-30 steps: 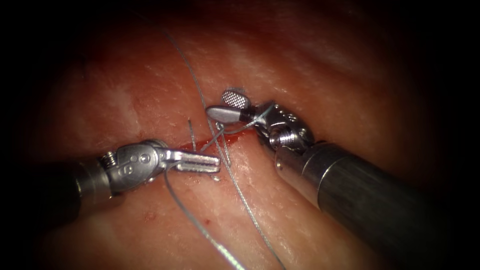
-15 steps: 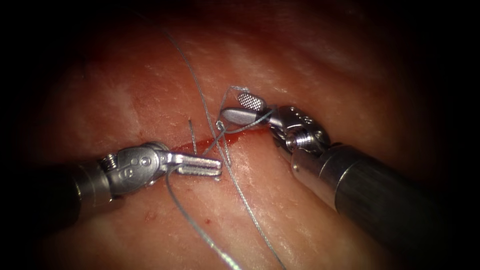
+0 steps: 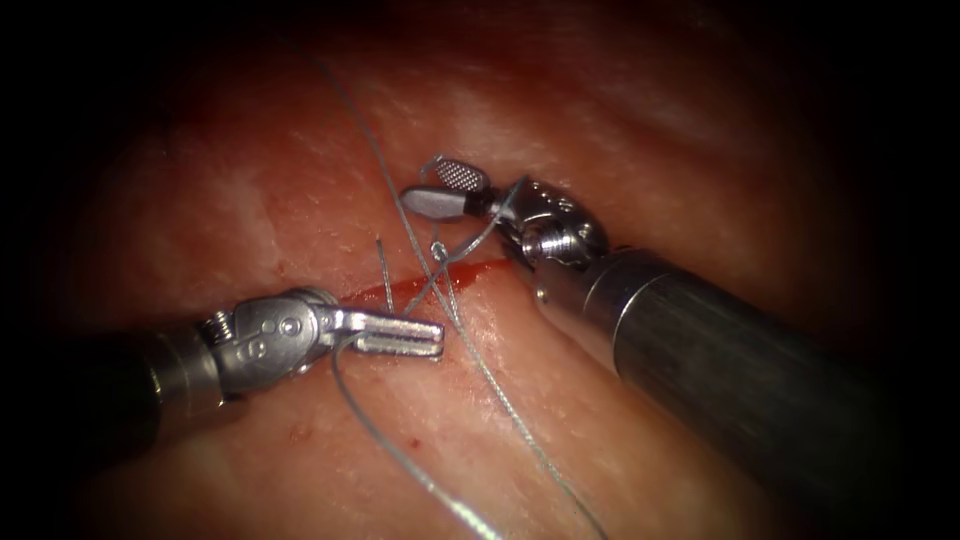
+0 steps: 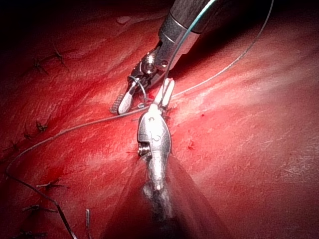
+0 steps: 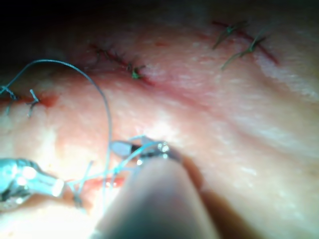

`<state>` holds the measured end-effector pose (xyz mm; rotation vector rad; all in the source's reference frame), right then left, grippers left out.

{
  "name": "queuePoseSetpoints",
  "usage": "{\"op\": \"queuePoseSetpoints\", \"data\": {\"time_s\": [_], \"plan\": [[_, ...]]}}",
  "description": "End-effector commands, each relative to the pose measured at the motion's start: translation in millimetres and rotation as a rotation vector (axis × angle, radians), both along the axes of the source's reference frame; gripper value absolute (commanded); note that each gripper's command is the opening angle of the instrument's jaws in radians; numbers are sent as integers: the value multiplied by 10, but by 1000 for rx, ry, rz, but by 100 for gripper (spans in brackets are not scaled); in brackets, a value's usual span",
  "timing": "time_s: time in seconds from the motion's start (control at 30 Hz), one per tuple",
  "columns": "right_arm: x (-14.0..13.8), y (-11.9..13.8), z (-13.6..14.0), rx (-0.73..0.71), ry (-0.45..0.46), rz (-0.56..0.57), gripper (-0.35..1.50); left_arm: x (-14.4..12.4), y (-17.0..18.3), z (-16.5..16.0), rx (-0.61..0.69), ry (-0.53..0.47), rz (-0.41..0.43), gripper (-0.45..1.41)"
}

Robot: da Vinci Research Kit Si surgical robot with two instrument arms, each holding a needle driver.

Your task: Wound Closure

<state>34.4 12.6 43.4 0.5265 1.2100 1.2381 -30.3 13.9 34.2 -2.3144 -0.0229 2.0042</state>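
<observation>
In the endoscope view the cut runs across the tissue, wet with red fluid. My left tool lies just below the cut's left part, jaws shut on the thread, which curves away downward. My right tool hovers above the cut with its jaws open and empty. A loop of thread lies round its jaws and wrist. A short thread tail stands up from the cut between the tools. A second strand crosses the cut. The left tool and right tool nearly meet.
Finished stitches with cut ends sit along other closed cuts. Small red fluid spots mark the tissue below the left tool. The right tool's thick shaft covers the lower right.
The right tool, jaws open throughout, drew back to the right, then moved up and left with the thread loop round it. The left tool stayed put.
</observation>
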Motion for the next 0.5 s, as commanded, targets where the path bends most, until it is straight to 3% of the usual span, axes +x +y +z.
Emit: {"op": "queuePoseSetpoints", "data": {"time_s": [0.03,0.1,0.13,0.2,0.23,0.5], "plan": [[9,4,2,-3,9,-6,66,-4,1,7,-1,-2,1,-45],[11,1,-1,0,9,-14,63,-4,2,8,-1,-2,1,-45],[11,0,-1,1,7,-16,52,-4,2,8,-1,-2,1,-45],[10,-1,-1,-14,0,-40,14,-4,2,8,-1,-2,1,-45],[10,-2,-1,-33,9,-70,-35,-3,1,7,-1,-3,2,-45],[-15,-11,-17,-145,-5,-73,-35,17,14,11,11,11,-8,-45]]}}
